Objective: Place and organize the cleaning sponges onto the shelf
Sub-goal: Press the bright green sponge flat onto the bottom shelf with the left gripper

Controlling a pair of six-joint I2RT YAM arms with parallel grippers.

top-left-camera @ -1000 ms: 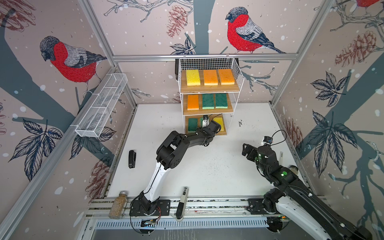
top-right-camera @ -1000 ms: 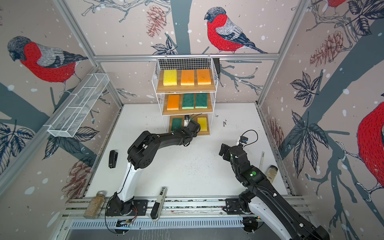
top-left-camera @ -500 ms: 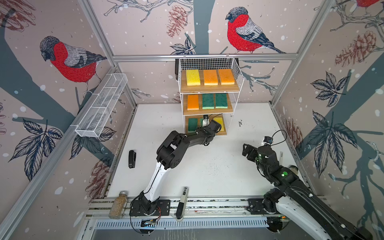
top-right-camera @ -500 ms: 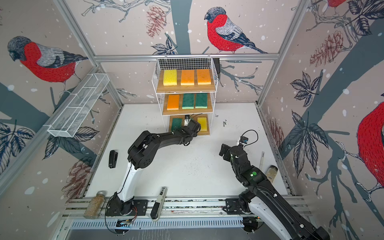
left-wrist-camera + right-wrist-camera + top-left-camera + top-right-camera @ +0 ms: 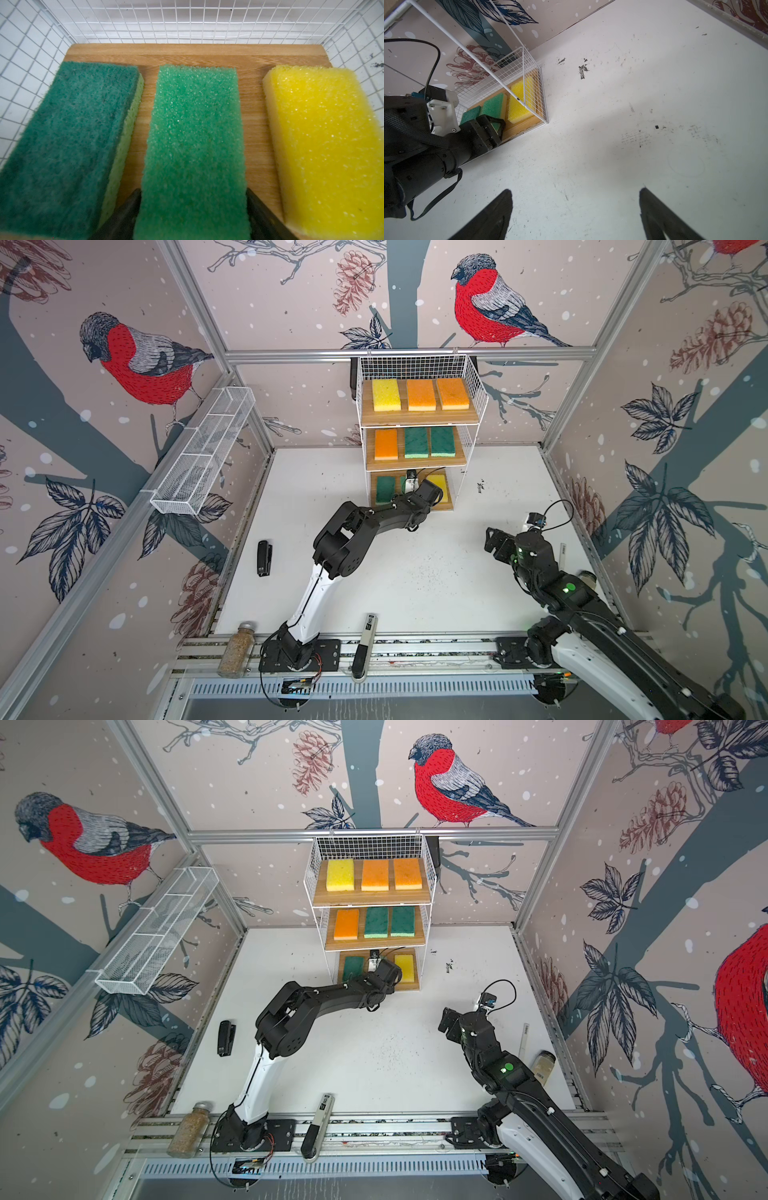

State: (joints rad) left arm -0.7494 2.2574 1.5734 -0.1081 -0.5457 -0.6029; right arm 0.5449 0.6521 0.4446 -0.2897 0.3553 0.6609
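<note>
Left gripper (image 5: 192,190): reached into the bottom tier of the shelf (image 5: 419,419). Its jaws are set along the two long sides of the light green sponge (image 5: 195,135), at its near end. Whether the sponge is pinched or let go cannot be told.
Between the left jaws: the light green sponge is laid flat on the bottom board (image 5: 187,54), lengthwise toward the wire-grid back (image 5: 187,20).
Just beside the left jaws: the dark green sponge (image 5: 68,141) is seen beyond one finger and the yellow sponge (image 5: 324,141) beyond the other. Each is parted from the light green sponge by a strip of bare board.
Above the left jaws, middle tier: the middle-tier orange sponge (image 5: 386,443), the centre green sponge (image 5: 416,442) and the end green sponge (image 5: 442,441) are laid side by side.
Higher still, top tier: the top yellow sponge (image 5: 386,395), the centre orange sponge (image 5: 421,394) and the end orange sponge (image 5: 453,393) are set in a row.
Right gripper (image 5: 575,189): its jaws are spread wide with nothing between them, over the bare white tabletop (image 5: 633,104), well apart from the shelf.
Well away from both jaws: a black stapler (image 5: 264,558) is seen lying on the tabletop, and a white mesh basket (image 5: 203,452) is fixed along the wall.
</note>
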